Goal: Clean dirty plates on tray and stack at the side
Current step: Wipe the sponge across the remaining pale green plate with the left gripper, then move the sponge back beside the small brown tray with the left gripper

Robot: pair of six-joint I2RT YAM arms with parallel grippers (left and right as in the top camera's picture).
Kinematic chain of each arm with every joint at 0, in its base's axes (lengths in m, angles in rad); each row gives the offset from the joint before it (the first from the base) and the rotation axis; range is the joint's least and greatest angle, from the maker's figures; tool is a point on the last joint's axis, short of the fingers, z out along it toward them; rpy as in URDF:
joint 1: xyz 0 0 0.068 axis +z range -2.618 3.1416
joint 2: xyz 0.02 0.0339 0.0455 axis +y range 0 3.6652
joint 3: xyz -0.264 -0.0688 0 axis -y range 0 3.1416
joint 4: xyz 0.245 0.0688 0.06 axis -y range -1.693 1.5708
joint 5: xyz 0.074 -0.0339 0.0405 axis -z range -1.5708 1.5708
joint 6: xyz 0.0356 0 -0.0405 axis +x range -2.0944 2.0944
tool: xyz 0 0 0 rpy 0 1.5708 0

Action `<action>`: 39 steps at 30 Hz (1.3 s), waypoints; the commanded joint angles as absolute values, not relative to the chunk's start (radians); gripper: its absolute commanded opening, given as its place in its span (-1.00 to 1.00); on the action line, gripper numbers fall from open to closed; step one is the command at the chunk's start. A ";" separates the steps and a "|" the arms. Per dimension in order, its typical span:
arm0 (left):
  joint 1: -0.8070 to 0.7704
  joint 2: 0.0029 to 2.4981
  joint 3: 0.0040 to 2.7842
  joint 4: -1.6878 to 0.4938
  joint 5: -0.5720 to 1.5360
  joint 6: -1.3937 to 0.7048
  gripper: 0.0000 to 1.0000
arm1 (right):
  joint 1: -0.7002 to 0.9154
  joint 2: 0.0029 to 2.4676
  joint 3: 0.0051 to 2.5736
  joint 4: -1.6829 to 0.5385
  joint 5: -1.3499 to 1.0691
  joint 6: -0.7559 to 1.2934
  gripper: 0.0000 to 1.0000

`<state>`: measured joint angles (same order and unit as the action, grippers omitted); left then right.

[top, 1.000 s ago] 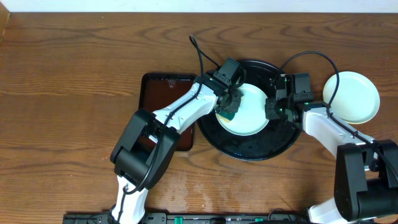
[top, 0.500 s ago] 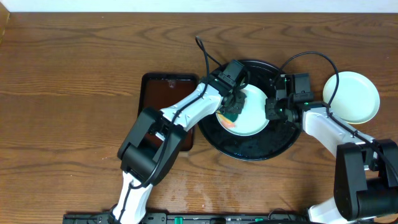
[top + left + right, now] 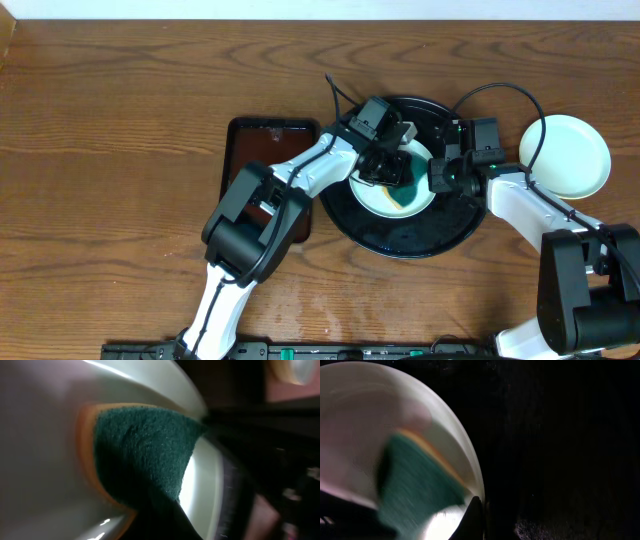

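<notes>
Item: pale glossy round plate (image 3: 367,199) on round black tray (image 3: 400,240), left end effector (image 3: 390,170) pinching green-orange sponge (image 3: 400,189) on it, right end effector (image 3: 437,176) pressed together at its rim; scrub flat, lightly, covering whole face.

The counter (image 3: 120,120) is warm brown wood with darker grain streaks. The round tray (image 3: 400,246) is glossy black. The plate (image 3: 368,198) in it is pale mint-white with bright glints. The sponge (image 3: 145,450) on that plate has a dark green scouring face and an orange-yellow layer along its edge. The second plate (image 3: 565,155) is the same pale mint-white. The rectangular tray (image 3: 265,150) is dark reddish brown. The left arm (image 3: 300,172) and right arm (image 3: 520,205) have white links, black joints and black cables.
</notes>
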<state>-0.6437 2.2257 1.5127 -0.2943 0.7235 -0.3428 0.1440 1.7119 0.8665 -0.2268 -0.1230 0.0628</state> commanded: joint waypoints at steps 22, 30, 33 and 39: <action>-0.311 1.697 1.523 -0.876 0.014 -0.348 -0.85 | 0.152 1.720 0.860 -0.228 -0.165 0.047 -0.76; -0.262 1.695 1.467 -1.019 -0.072 -0.348 -0.85 | 0.152 1.723 0.854 -0.247 -0.131 0.047 -0.85; -0.262 1.695 1.445 -1.015 -0.072 -0.348 -0.85 | 0.152 1.723 0.854 -0.260 -0.131 0.047 -0.86; -0.262 1.695 1.420 -1.005 -0.079 -0.348 -0.85 | 0.152 1.737 0.852 -0.258 -0.120 0.049 -0.85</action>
